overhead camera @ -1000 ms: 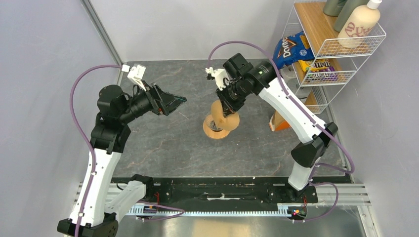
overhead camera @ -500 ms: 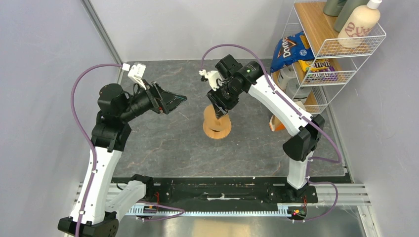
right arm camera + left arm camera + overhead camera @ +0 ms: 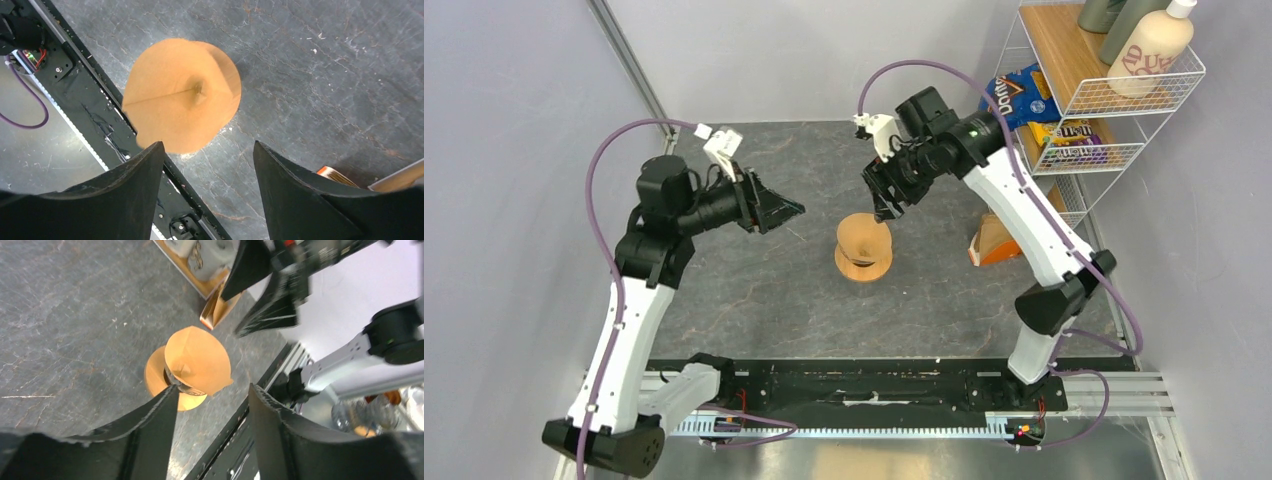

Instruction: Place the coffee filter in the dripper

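The tan-brown coffee filter point(image 3: 864, 232) sits opened as a cone in the dripper point(image 3: 864, 264), whose orange-brown wooden collar rests on the dark table. In the left wrist view the filter point(image 3: 197, 360) leans over the glass cone, and the dripper's collar point(image 3: 154, 376) shows beneath it. From the right wrist the filter point(image 3: 180, 95) covers most of the dripper. My right gripper point(image 3: 885, 204) point(image 3: 207, 146) hangs open above and just behind the filter, holding nothing. My left gripper point(image 3: 790, 209) point(image 3: 212, 389) is open, off to the left of the dripper and pointing at it.
A white wire rack point(image 3: 1114, 100) stands at the back right with a blue chip bag point(image 3: 1014, 95), candy bags and bottles. An orange box point(image 3: 989, 243) sits on the table under it. A black rail point(image 3: 854, 382) runs along the near edge.
My right gripper opened, let go of the filter and pulled up and back to the right. The filter stayed in the dripper. My left arm shifted slightly right, its jaws narrowing a little.
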Controlling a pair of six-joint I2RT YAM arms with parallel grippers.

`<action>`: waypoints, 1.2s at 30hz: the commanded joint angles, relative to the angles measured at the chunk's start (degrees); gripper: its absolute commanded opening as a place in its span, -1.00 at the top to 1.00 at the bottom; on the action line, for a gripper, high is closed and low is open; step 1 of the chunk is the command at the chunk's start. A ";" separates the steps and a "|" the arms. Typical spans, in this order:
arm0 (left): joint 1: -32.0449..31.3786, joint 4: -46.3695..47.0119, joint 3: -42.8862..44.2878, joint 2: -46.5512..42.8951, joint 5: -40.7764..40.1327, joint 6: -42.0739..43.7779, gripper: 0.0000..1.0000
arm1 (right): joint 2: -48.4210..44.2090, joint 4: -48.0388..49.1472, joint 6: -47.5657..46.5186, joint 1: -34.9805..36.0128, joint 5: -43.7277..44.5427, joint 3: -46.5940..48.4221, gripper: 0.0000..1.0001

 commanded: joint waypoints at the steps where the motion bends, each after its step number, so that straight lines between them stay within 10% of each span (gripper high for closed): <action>1: -5.28 -13.34 7.40 4.95 0.10 16.90 -0.11 | -8.11 -1.48 -1.36 -1.08 -1.91 -1.42 -0.50; 7: -16.59 -19.98 14.12 13.98 -5.94 23.32 0.25 | -12.96 -1.65 1.98 -5.41 -3.08 -3.53 -0.60; 11: -18.17 -14.37 12.20 17.67 3.80 20.31 0.25 | -17.00 -0.85 3.51 -6.75 -6.91 -7.87 -0.61; 22: -20.66 33.70 -4.72 24.03 13.39 -26.22 0.16 | -21.77 0.76 5.00 -8.23 -6.90 -10.62 -0.57; 36: -20.73 35.68 -5.56 32.26 13.68 -26.56 0.10 | -22.72 1.27 5.21 -8.60 -8.43 -13.42 -0.56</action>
